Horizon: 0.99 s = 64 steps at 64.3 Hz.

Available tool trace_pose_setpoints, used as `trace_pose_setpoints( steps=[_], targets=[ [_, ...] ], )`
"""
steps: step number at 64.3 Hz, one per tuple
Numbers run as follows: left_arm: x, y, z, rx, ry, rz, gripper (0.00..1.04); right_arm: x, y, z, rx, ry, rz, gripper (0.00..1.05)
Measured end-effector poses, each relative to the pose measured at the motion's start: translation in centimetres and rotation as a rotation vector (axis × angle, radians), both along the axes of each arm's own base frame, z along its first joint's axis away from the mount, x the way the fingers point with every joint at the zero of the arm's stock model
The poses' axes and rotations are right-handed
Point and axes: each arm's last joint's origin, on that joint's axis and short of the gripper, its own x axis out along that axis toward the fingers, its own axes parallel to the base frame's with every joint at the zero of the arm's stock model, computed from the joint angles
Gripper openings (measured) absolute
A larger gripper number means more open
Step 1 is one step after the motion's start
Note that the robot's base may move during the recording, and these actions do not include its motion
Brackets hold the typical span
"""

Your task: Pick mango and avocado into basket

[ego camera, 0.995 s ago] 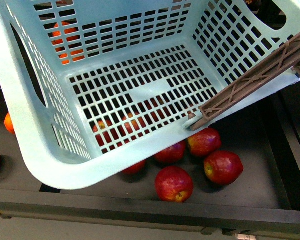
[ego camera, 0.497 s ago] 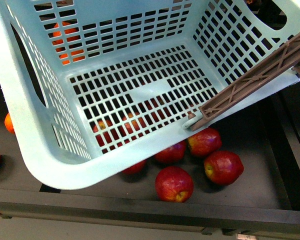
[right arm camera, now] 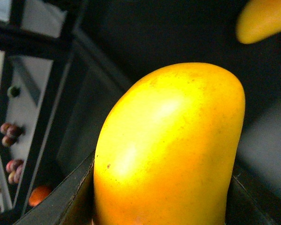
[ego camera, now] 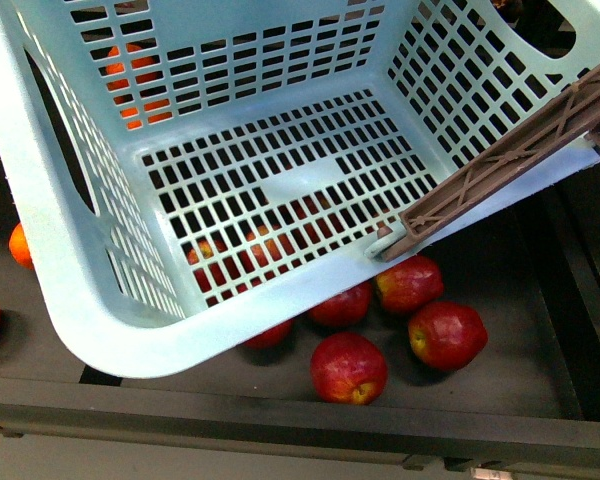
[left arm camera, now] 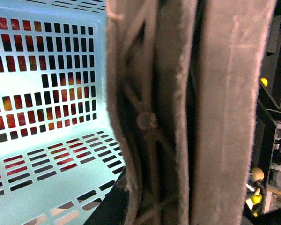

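Front view: I read the basket (ego camera: 80, 300) as open to entry from above, its slotted floor bare from 9 to 2 o'clock. The brown handle (ego camera: 510, 160) bars the corner at 3 o'clock. At 5 to 6 o'clock, red apples (ego camera: 348, 367) crowd the shelf under the rim. Right wrist view: the mango (right arm camera: 168, 150) fills most of it, so clearance beside it is probably slight.

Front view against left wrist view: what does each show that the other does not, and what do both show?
Only the front view: red apples lying in the open below the basket, and oranges at the left. Only the left wrist view: dark furniture with small yellow items, beyond the handle. Both: the turquoise basket's slotted floor, its brown handle, and red fruit seen through the slots.
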Motion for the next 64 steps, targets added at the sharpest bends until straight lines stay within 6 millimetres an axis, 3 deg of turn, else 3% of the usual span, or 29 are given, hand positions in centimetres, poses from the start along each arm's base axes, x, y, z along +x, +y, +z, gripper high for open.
trace_pose_setpoints(
  steps=[9, 17, 25, 43, 53, 64],
  targets=[
    [0.0, 0.0, 0.0, 0.000, 0.000, 0.000, 0.15, -2.4, 6.2, 7.0, -0.160, -0.186, 0.173, 0.61],
    [0.0, 0.0, 0.0, -0.001, 0.000, -0.001, 0.15, -3.2, 12.6, 9.7, -0.299, -0.287, 0.338, 0.61],
    [0.0, 0.0, 0.0, 0.001, -0.001, 0.002, 0.15, -2.8, 16.6, 10.0, -0.350, -0.316, 0.422, 0.61],
    [0.0, 0.0, 0.0, 0.000, 0.000, -0.001, 0.15, -3.0, 22.7, 9.8, -0.401, -0.344, 0.576, 0.61],
    [0.0, 0.0, 0.0, 0.000, 0.000, 0.000, 0.15, -3.0, 25.1, 8.9, -0.436, -0.333, 0.644, 0.61],
    [0.0, 0.0, 0.0, 0.000, 0.000, 0.000, 0.15, -2.8, 26.2, 7.7, -0.466, -0.312, 0.678, 0.92]
  ],
)
